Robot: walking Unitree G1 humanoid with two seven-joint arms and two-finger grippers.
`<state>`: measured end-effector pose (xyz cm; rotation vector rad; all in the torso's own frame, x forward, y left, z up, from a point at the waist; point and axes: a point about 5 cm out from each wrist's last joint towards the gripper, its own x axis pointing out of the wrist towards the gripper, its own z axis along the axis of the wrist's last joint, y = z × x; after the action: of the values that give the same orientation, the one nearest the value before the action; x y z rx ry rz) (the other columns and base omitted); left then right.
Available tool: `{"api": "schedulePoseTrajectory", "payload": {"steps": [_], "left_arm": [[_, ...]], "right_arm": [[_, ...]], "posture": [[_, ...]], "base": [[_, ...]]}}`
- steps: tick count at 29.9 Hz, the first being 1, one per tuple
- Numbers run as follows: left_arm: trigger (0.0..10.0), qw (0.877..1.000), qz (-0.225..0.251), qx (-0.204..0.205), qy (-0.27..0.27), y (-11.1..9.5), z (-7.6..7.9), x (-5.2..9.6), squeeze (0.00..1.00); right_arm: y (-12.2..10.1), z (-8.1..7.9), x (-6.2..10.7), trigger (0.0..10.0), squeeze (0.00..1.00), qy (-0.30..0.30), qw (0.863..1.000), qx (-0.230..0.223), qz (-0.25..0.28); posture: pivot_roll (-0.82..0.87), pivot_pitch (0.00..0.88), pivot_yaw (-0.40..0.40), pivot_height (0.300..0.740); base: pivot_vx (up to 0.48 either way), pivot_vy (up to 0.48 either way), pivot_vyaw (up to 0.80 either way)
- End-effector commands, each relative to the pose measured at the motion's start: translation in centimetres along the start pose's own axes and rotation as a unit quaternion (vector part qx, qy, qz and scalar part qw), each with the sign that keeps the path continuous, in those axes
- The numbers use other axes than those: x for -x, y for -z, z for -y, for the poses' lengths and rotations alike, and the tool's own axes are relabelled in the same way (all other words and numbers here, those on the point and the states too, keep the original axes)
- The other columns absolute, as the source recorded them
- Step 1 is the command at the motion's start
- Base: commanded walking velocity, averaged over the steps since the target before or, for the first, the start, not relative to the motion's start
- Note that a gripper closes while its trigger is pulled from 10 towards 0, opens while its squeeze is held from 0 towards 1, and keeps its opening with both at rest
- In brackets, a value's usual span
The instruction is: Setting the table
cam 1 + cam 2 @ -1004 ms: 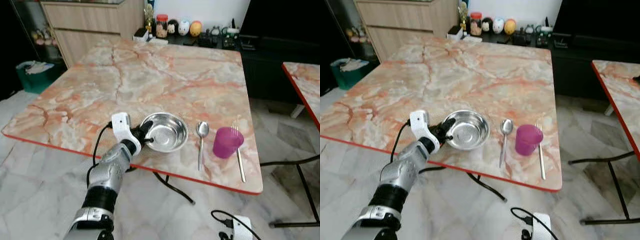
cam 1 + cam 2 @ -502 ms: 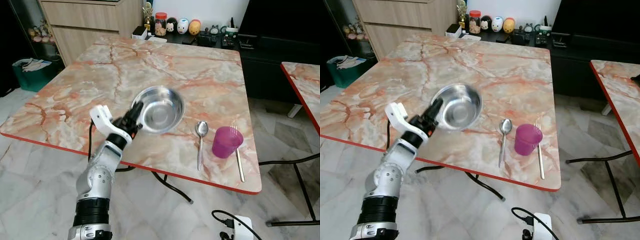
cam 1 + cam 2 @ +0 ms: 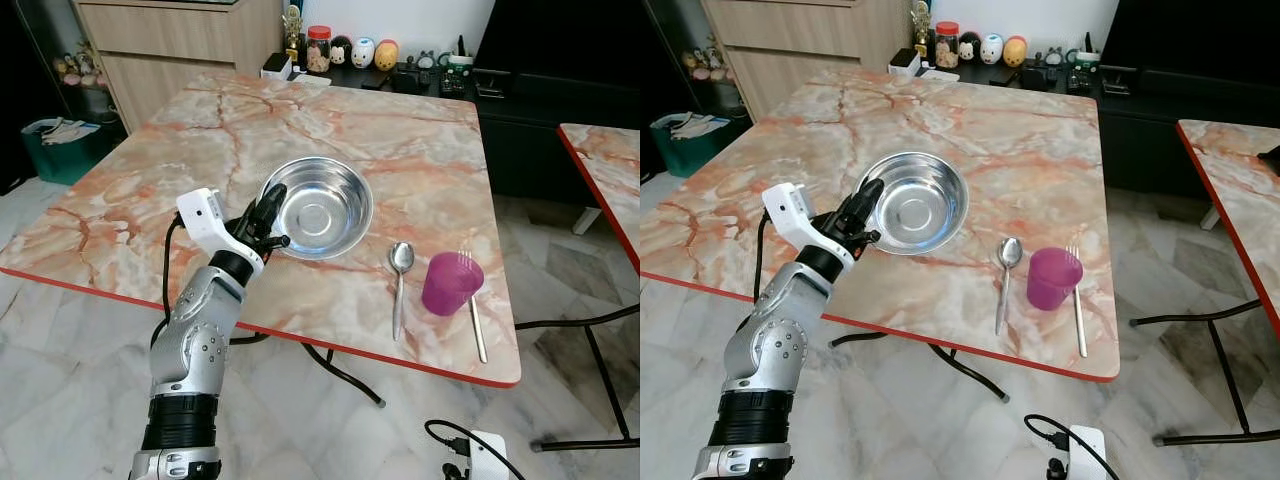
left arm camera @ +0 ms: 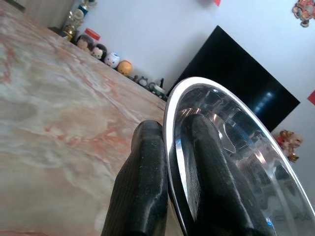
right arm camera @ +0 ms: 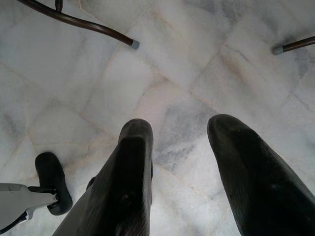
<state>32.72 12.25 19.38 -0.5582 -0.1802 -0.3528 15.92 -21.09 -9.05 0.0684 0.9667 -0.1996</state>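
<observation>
Steel bowl (image 3: 318,207) is pinched at its near rim by the left gripper (image 3: 268,215), jaws clamped either side of the rim so it can be carried over the table (image 3: 130,210); to its right lie spoon (image 3: 400,285) and cup (image 3: 448,284). Right gripper (image 5: 192,167) hangs idle, jaws spread.

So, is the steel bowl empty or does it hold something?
Empty. The steel bowl, pinched at its rim by the left gripper, shows only bare shiny metal inside.

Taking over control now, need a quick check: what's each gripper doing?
Left gripper: shut on the rim of the steel bowl, above the table.
Right gripper: open, holding nothing, hanging over the floor.
</observation>
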Motion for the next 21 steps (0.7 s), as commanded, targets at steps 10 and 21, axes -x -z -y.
{"api": "schedulePoseTrajectory", "payload": {"steps": [10,21], "left_arm": [[10.0,0.999,0.013,-0.033,0.006,-0.4,0.4,-0.6,0.00],[10.0,0.999,0.043,-0.007,-0.005,-1.3,0.6,-0.7,0.00]], "right_arm": [[0.3,-0.1,0.1,10.0,0.00,0.003,1.000,-0.007,0.003],[0.4,0.1,0.1,10.0,0.00,0.004,1.000,-0.008,-0.004]], "posture": [[0.03,0.000,-0.016,0.711],[0.05,0.000,-0.033,0.711]], "base": [[0.000,0.000,0.00],[0.000,-0.229,-0.07]]}}
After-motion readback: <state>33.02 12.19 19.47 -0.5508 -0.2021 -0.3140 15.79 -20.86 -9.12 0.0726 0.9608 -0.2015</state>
